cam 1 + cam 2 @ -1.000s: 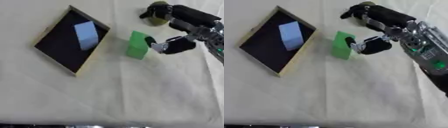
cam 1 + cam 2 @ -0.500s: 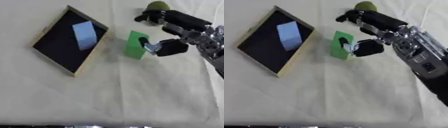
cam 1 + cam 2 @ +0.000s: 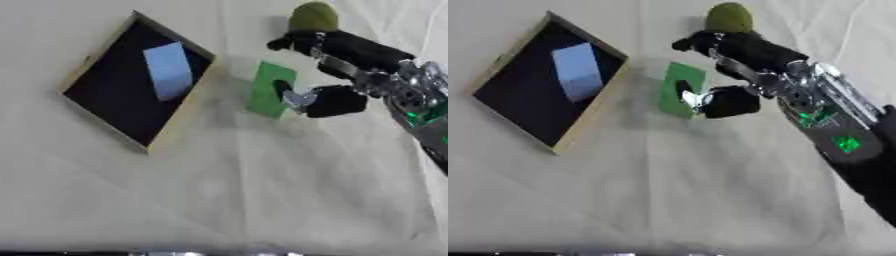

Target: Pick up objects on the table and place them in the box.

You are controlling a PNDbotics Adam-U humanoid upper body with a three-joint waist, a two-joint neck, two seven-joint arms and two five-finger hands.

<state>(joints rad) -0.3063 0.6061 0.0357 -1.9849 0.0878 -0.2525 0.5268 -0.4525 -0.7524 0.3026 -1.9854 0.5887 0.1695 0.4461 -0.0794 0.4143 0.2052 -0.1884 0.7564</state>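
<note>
Since the earlier frame, your right hand moved lower, still open; thumb and fingers have yet to pinch the green block for lifting toward the box.

Table covered by a cream cloth, creased, filling the frame. Dark strip along the bottom edge, possibly the table's edge.

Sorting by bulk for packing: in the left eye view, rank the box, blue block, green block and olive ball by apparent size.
1. box
2. blue block and green block, too alike to rank
3. olive ball, partly hidden by the right hand
</note>
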